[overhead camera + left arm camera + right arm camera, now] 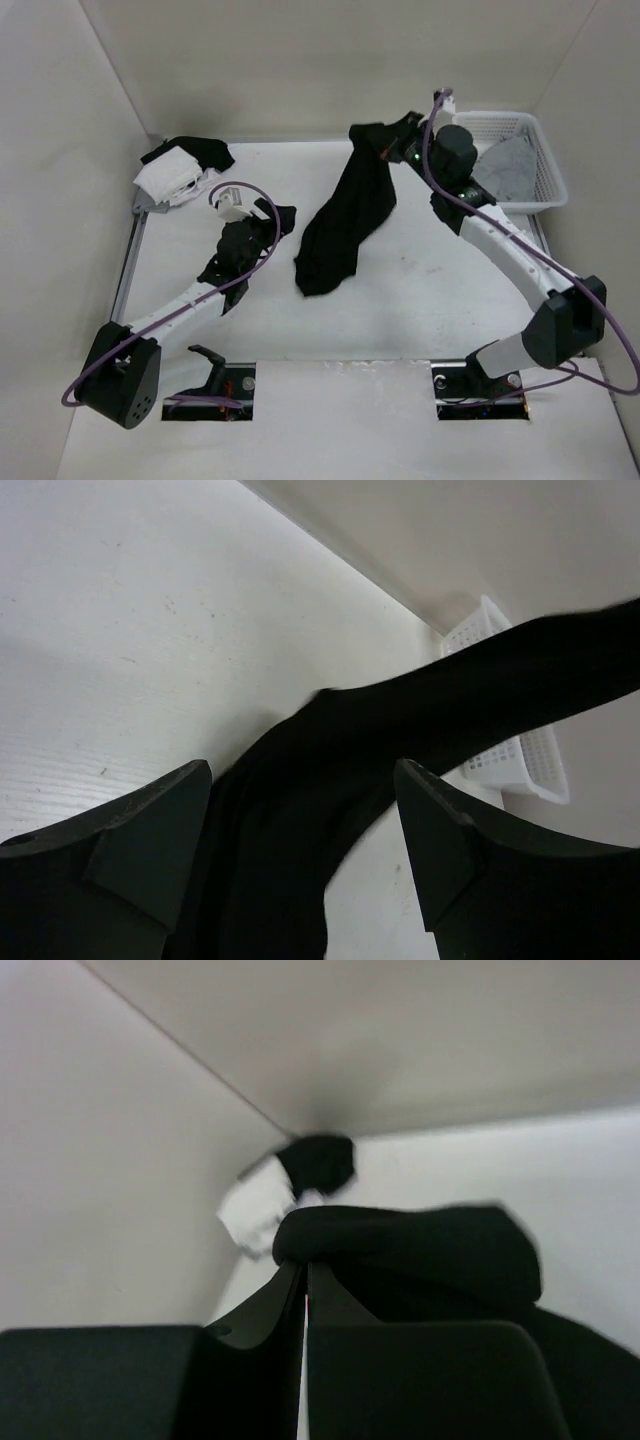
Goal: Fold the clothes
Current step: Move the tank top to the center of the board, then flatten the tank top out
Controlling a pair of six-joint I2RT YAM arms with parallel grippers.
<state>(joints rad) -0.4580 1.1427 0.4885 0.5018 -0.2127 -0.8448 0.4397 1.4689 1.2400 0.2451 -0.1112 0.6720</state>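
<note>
Beneath my right claw (305, 1272), clamped shut on them, the clothes (345, 215) dangle unfolded; my left claw (302, 772) gapes empty.

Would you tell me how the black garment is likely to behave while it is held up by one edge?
Probably floppy: pinched by the shut right gripper, the black garment hangs limp, its lower end resting on the table. Likely light, since one small pinch carries it. It would probably bunch rather than slide if pushed.
</note>
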